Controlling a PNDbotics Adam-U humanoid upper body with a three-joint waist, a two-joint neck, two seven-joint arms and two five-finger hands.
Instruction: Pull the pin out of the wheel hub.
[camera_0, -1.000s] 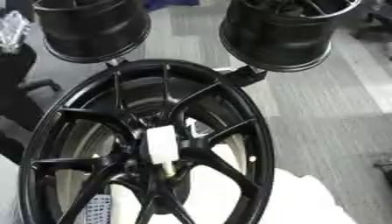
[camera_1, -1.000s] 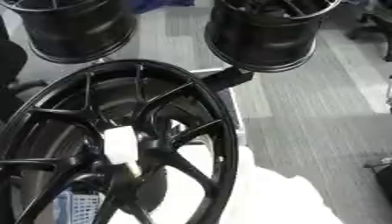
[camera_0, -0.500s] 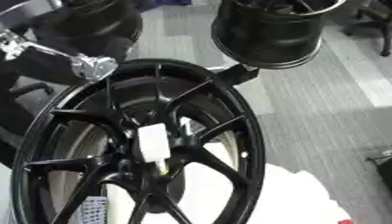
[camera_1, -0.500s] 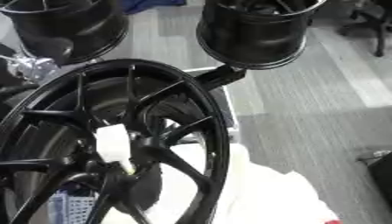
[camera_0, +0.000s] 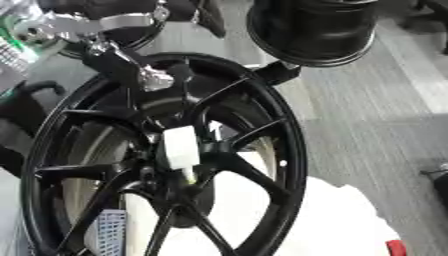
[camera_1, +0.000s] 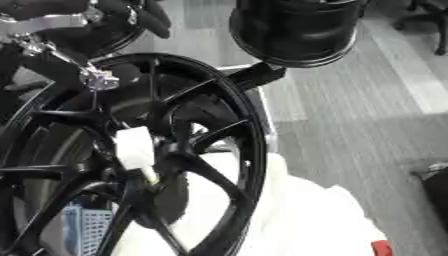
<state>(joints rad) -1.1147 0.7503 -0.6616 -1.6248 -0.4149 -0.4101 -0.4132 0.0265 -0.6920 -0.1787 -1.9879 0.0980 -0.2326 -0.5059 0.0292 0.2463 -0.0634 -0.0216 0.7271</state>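
Observation:
A black spoked wheel hub (camera_0: 262, 130) stands upright and fills the left and middle of both views. A white blocky pin (camera_0: 180, 146) sticks out of its centre, with a thin pale tip pointing down. My left hand (camera_0: 131, 67), black with silver joints, reaches in from the upper left and has only its thumb over the upper spokes. Its fingers (camera_1: 94, 77) are stretched out to the right beyond the hub's top edge, apart from the pin. It holds nothing. My right hand shows in neither view.
Two more black rims stand behind, one at the upper right (camera_0: 315, 30) and one at the upper left (camera_1: 105, 35) behind my arm. White cloth (camera_0: 350, 225) lies under the hub. A blue-and-white perforated piece (camera_0: 109, 232) sits at the lower left. Grey floor (camera_0: 376, 115) lies to the right.
My left hand has come in from the upper left and moved down and right toward the pin, with only its thumb over the hub's upper spokes. The pin sits as before in the hub.

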